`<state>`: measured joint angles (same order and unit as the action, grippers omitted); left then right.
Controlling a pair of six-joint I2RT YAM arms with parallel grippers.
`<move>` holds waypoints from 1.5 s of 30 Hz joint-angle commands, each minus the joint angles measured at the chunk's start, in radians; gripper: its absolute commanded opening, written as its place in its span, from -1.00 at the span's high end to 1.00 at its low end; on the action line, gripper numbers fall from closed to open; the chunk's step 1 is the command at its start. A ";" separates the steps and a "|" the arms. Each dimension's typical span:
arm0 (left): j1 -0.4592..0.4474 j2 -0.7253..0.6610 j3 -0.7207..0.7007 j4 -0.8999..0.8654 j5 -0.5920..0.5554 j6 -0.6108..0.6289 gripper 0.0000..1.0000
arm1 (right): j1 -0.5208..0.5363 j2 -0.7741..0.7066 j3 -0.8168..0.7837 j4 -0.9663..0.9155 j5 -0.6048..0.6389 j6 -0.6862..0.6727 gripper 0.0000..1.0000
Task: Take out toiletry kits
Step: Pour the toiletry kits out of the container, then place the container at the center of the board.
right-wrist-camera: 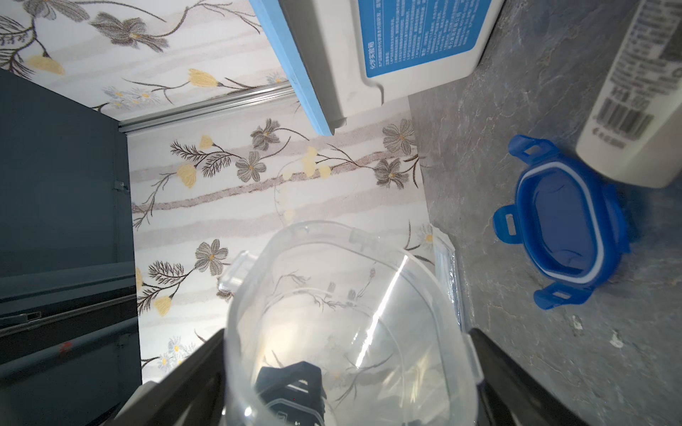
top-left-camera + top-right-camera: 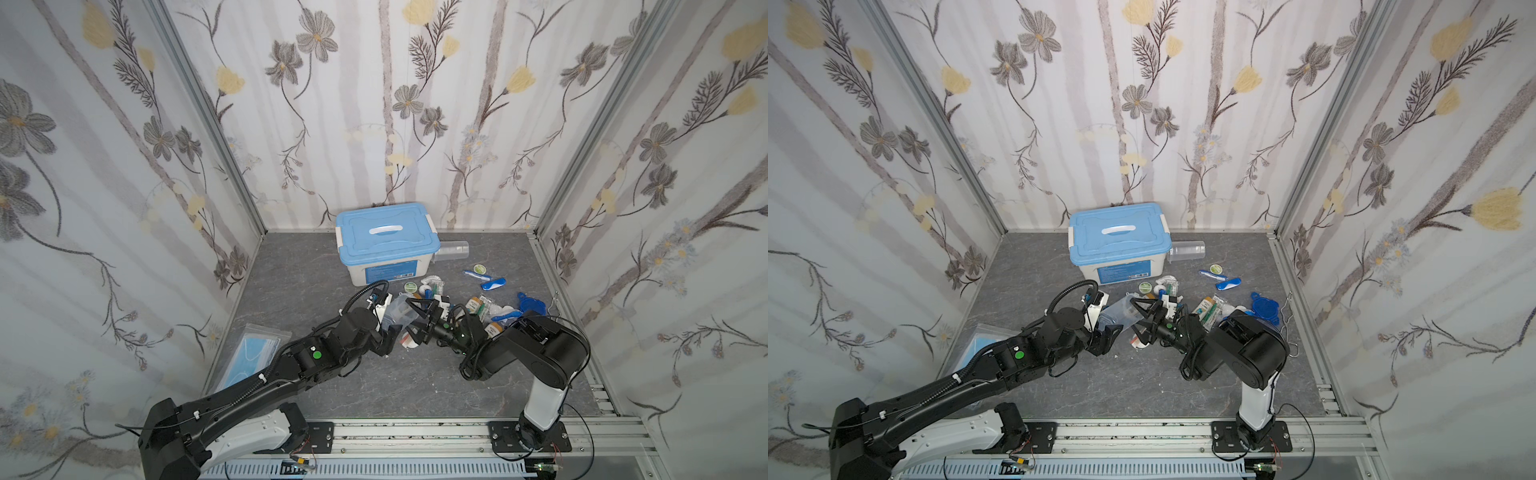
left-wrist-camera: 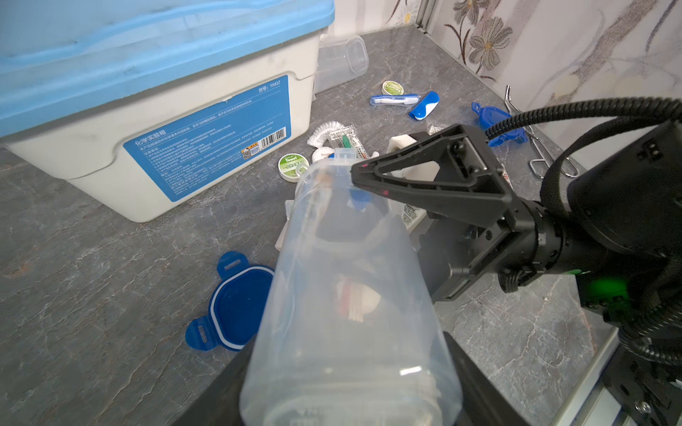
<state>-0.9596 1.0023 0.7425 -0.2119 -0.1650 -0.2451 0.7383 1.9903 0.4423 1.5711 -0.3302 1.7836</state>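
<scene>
**Empty cup held up between the two arms, kit pieces loose on the surface**

The left pincer [image 3: 348, 341] is clamped on the base end of a translucent cup [image 3: 343, 280]. It holds the cup tilted above the grey surface [image 2: 374, 386], with the lidless mouth turned toward the right arm. The cup looks empty, since the right wrist view sees straight through it to the wall beyond. The right pincer [image 1: 347, 335] stands wide open, with a finger on either side of the cup's mouth end. One fingertip [image 3: 363, 171] sits right at the rim.

A round blue tabbed lid [image 3: 240, 302] lies inner side up on the surface just beside the held cup. In the right wrist view a white bottle with a barcode [image 1: 642, 110] lies next to it.

A second translucent cup [image 2: 453, 250] lies on its side just beside the right end of the white box [image 2: 382, 272]. The box sits at the back of the surface with its light-blue lid shut. A second blue lid [image 2: 532, 305] lies near the right wall.

Loose pieces are scattered between the box and that lid:
- a round green towel tablet [image 3: 392, 87], with another green tablet [image 3: 292, 166] nearer the box
- a wrapped blue toothbrush [image 2: 477, 274]
- a blue-and-white case [image 2: 493, 283] just beside the toothbrush
- small cream bottles [image 2: 473, 305]

The flat clear bag of blue face masks [image 2: 253, 353] lies on the left, partly under the left arm and well apart from the kit pieces.
</scene>
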 commanded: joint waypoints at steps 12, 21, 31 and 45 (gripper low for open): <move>-0.062 -0.065 -0.082 0.114 0.034 0.057 -0.04 | 0.020 -0.257 -0.017 -0.301 0.006 -0.354 -0.43; -0.021 -0.259 -0.157 0.007 -0.210 0.058 -1.00 | 0.233 -0.716 -0.018 -1.133 0.642 -1.109 -0.48; 0.098 -0.329 -0.220 0.070 -0.339 0.113 -1.00 | 0.460 -0.706 -0.152 -1.275 1.000 -1.237 -0.53; 0.168 -0.335 -0.252 0.132 -0.337 0.118 -1.00 | 0.652 -0.459 -0.098 -1.271 1.321 -1.139 -0.99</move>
<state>-0.7963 0.6674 0.4915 -0.1238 -0.4877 -0.1341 1.3602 1.5223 0.3252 0.3176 0.8921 0.5774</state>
